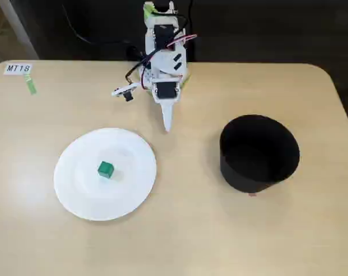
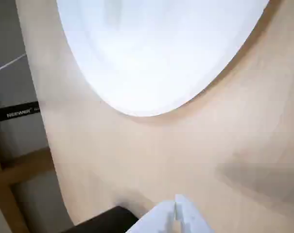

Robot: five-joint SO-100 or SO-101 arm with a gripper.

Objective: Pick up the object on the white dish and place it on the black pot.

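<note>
Where the fixed view shows the lower left of the frame, the small green cube (image 1: 105,169) sits on the white paper plate (image 1: 81,190), slightly left of the plate's centre and clear of its rim. The plate lies flat on the pale wooden surface (image 1: 185,230). In the wrist view the plate (image 2: 156,53) fills the upper part of the frame as a blurred white disc; the cube is not visible there.

At centre right of the fixed view the black pot (image 1: 258,152) stands upright on the surface, well apart from the plate, its interior dark.

At upper centre the white arm (image 1: 165,57) reaches forward from the far edge of the surface, and its tool (image 1: 167,121) points down toward the surface between plate and pot, nearer the plate's upper right rim, touching neither. In the wrist view the tool (image 2: 176,213) enters from the bottom edge with its tips together, only a thin seam between them, holding nothing.

At upper left a white label reading "MT18" (image 1: 18,68) lies on the surface, with a green tape strip (image 1: 30,85) just below it.
</note>
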